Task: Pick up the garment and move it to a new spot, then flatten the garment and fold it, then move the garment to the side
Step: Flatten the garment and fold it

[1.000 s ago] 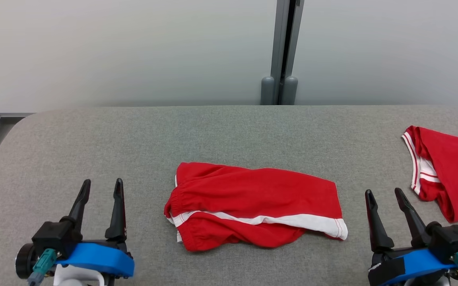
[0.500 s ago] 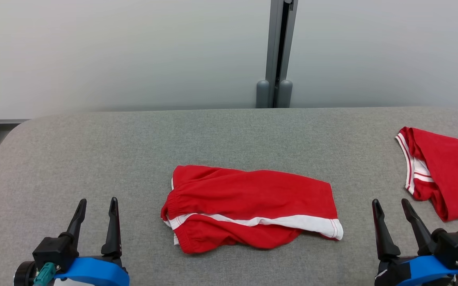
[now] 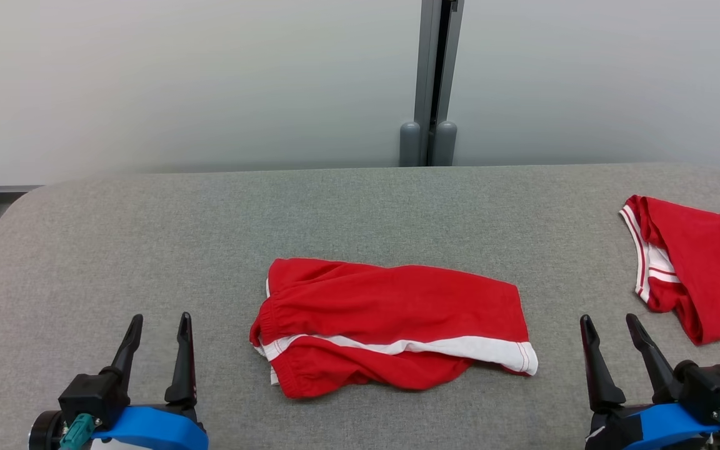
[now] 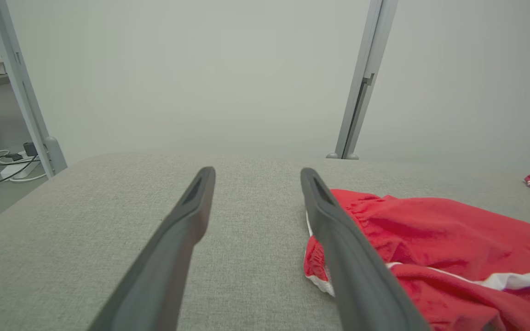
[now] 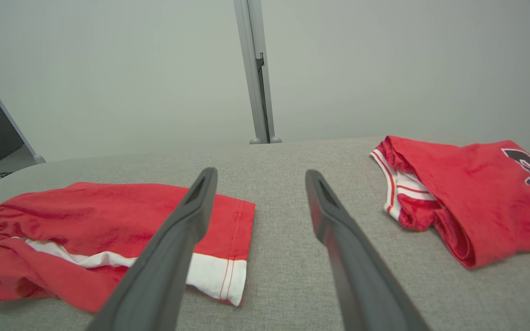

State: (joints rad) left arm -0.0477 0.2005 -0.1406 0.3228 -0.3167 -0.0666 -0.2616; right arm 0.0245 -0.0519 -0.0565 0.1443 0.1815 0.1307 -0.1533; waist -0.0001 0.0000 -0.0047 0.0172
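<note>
Mostly a shift of viewpoint over the last second: the whole scene has slid a little to the left, so the head has moved, not the cloth. Against that, both claws sit lower in the head view than before, drawn back toward the near edge. Left claw (image 3: 161,317) and right claw (image 3: 607,317) are both spread wide and hold nothing. Red cloth shorts with a white side stripe and gathered waistband (image 3: 391,325) lie mid-desk between the two claws, touched by neither, their lie unchanged. They look doubled over, one leg on the other, with the near edge rumpled. Judgement: the arms are parked between steps. The fold may be done, leaving only the move aside, or it may want tidying; cannot say. The grey fabric-covered desk (image 3: 335,212) also carries a second red garment, a jersey with white-and-red trim (image 3: 704,269), crumpled at the far right just beyond the right claw and well apart from the shorts. It takes up that side, so setting the shorts down there risks overlap; the left looks roomier. A grey metal post (image 3: 429,81) stands behind the desk against a pale wall, no hindrance.
</note>
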